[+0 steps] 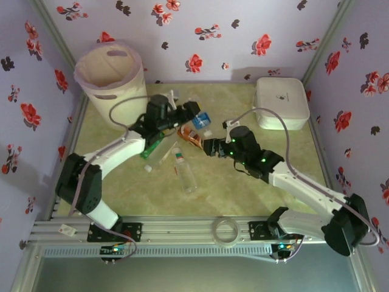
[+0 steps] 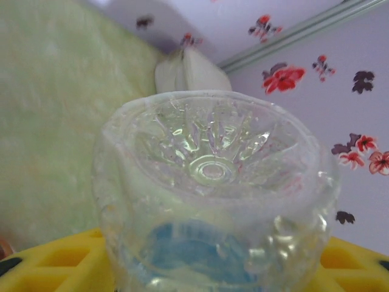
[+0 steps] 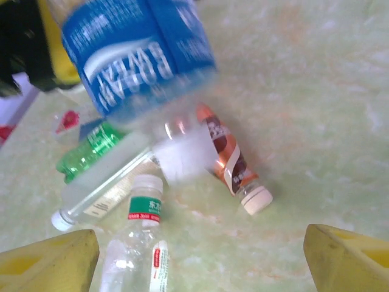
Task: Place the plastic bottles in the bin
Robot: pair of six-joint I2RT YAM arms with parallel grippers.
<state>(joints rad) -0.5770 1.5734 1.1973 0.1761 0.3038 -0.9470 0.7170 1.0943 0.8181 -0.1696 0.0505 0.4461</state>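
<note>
Loose plastic bottles (image 1: pixel 185 173) lie nearest the arm bases on the table (image 1: pixel 255 194). A clear, white-capped one is closest. A green bottle (image 3: pixel 91 152) and an orange-brown bottle (image 3: pixel 230 159) lie just beyond it.

The right gripper (image 1: pixel 208 147) hovers at the right edge of this cluster. Its fingers are spread wide with nothing between them.

The left gripper (image 1: pixel 187 113) is farther back and slightly left. It is closed about a clear blue-labelled bottle (image 1: pixel 202 120), held above the loose ones. This bottle's long axis runs crosswise to the fingers. Its ribbed base faces the left wrist camera, and its neck end points right and near, toward the right gripper.

The bin (image 1: pixel 112 73) stands upright in the far left corner with its mouth open. It lies left of the left gripper and somewhat farther back, on the side opposite the bottle's free end.

The left arm is clearly the nearer to the bin. By judgement, the coming move is a leftward, far-going swing that brings the bottle over the rim.
</note>
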